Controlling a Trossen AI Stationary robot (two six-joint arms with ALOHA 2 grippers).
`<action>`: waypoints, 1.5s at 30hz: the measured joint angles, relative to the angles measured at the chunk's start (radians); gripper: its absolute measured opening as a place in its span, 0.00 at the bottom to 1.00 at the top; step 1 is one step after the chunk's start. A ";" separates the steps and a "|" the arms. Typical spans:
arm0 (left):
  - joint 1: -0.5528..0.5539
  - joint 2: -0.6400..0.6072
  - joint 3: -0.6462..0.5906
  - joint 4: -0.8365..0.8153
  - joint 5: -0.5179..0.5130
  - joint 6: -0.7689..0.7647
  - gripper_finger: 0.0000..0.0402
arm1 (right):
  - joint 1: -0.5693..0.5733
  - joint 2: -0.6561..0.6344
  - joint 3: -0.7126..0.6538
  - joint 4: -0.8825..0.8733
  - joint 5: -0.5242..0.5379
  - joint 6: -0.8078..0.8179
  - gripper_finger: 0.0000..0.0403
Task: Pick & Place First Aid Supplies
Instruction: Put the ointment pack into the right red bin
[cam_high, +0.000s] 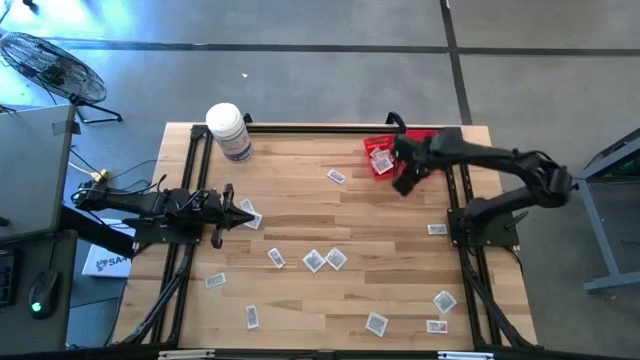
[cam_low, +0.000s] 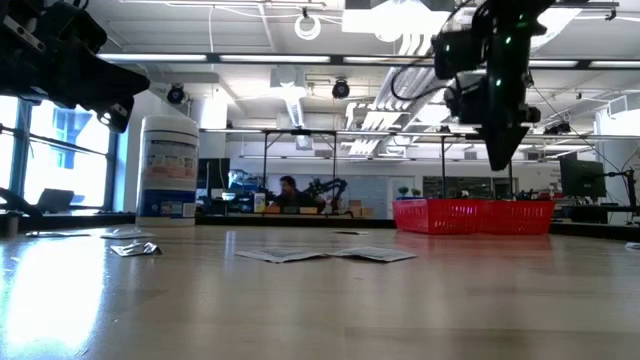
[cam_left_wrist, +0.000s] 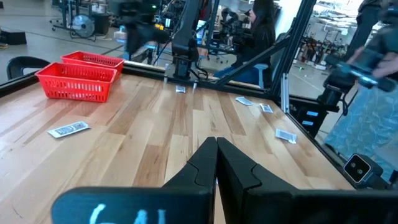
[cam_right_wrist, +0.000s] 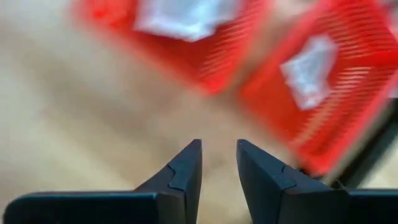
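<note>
The table (cam_high: 300, 215) is a top of pale wooden planks inside a black metal frame. It stands on a grey concrete floor. Beyond the table's far edge, the low view shows a big hall with strip lights, glass walls and more robot rigs. A person (cam_low: 288, 192) sits there at a desk. A floor fan (cam_high: 50, 68) stands well off the table's far left corner, and a computer mouse (cam_high: 39, 296) lies off its left side.

A white bottle (cam_high: 229, 131) with a purple label stands upright on the table near its far edge; the print on the label is too small to read. A white box (cam_high: 103, 262) beside the table's left edge carries dark letters that begin with "SA"; the rest is hidden.

Two red mesh baskets (cam_high: 383, 155) stand side by side at the far right of the table. Each holds at least one white packet (cam_right_wrist: 309, 68); the right wrist view shows them only blurred.

Many more packets (cam_high: 325, 260) lie scattered flat on the table, most of them across its middle and front half, some near the right edge and one (cam_high: 336, 177) just beside the baskets.

The right gripper (cam_right_wrist: 219, 163) hangs above the table just beside the baskets, with its fingers a little apart and nothing between them. The left gripper (cam_left_wrist: 216, 163) waits raised near the table's left edge, with its fingers pressed together and empty.
</note>
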 joint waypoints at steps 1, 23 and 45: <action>0.000 0.000 0.000 0.000 0.000 0.000 0.00 | 0.050 -0.007 0.000 -0.020 -0.023 0.029 0.23; 0.000 0.000 0.000 0.000 0.000 0.000 0.00 | 0.173 0.254 0.000 -0.286 -0.315 0.060 0.59; 0.000 0.000 0.000 0.000 -0.003 0.000 0.00 | 0.305 0.255 -0.230 -0.046 -0.480 0.407 0.45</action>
